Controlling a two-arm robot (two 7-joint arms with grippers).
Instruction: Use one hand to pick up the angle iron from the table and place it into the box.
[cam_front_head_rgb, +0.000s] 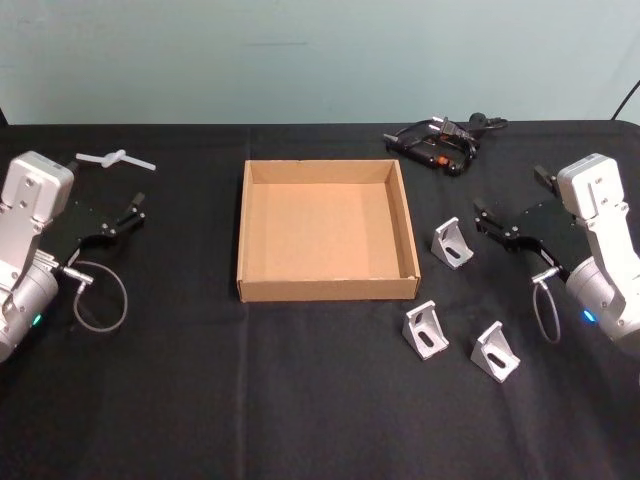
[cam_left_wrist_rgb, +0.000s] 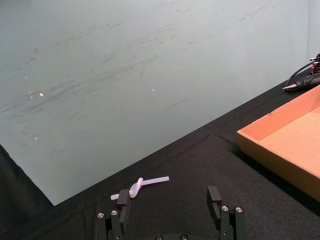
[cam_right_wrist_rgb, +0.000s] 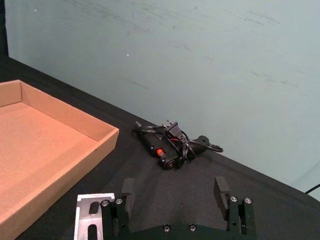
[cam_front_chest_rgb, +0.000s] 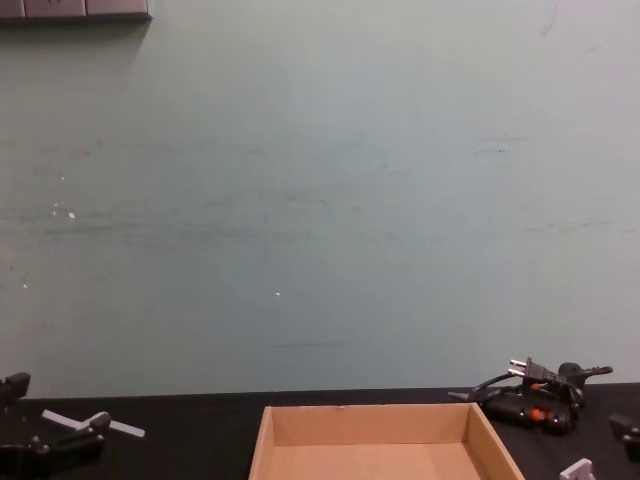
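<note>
The brown cardboard box (cam_front_head_rgb: 326, 288) stands empty in the middle of the black table (cam_front_head_rgb: 250, 390). Three silver angle irons lie to its right: one (cam_front_head_rgb: 452, 243) beside the box's right wall, two nearer me (cam_front_head_rgb: 425, 330) (cam_front_head_rgb: 494, 351). My right gripper (cam_front_head_rgb: 482, 217) hovers open just right of the nearest-to-box angle iron (cam_right_wrist_rgb: 90, 218), with nothing between its fingers (cam_right_wrist_rgb: 220, 190). At the table's left side, far from the box (cam_left_wrist_rgb: 280, 145), my left gripper (cam_front_head_rgb: 135, 211) is open and empty, its fingertips (cam_left_wrist_rgb: 123, 199) spread wide.
A black corded tool with a plug (cam_front_head_rgb: 437, 140) lies at the back right, behind the angle irons. A small white plastic piece (cam_front_head_rgb: 115, 158) sits at the back left, ahead of the left gripper. A pale green wall (cam_front_chest_rgb: 320, 200) rises behind the table.
</note>
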